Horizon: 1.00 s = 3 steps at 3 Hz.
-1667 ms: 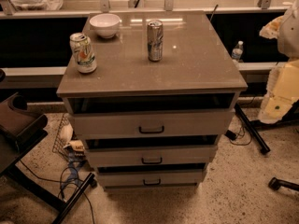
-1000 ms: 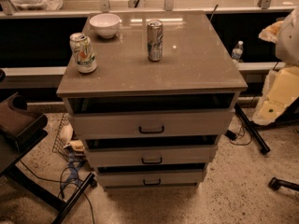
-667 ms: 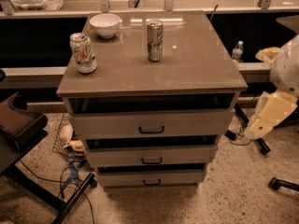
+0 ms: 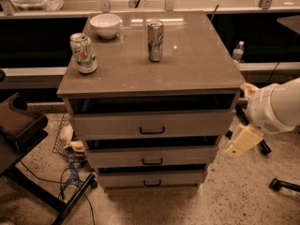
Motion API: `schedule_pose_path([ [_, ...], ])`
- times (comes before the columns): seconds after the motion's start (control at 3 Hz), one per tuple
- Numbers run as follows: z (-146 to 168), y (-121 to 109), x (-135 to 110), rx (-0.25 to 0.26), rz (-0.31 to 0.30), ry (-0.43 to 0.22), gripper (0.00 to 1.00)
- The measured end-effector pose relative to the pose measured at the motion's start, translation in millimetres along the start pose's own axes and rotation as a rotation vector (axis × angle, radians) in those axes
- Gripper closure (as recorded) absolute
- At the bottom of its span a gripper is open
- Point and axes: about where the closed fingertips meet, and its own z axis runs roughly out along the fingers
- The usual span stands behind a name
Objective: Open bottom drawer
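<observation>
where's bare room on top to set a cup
Right half of the top, past the silver can, is bare; so is the front edge. Left side is crowded: bowl, green can. Claw hangs low, off its right side.

Hand [image 4: 243,142] right of cabinet [image 4: 187,74] — floor [image 4: 154,206] before bottom drawer [image 4: 152,179] bare; cables [image 4: 70,179] left.
</observation>
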Motion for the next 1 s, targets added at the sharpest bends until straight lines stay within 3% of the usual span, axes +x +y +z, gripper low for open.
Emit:
schedule_pose_path([
  [0.67,88,-3,8,0.138,-0.008,0.033,0.0],
  [1.0,120,-3,18,0.206,-0.025,0.087,0.0],
])
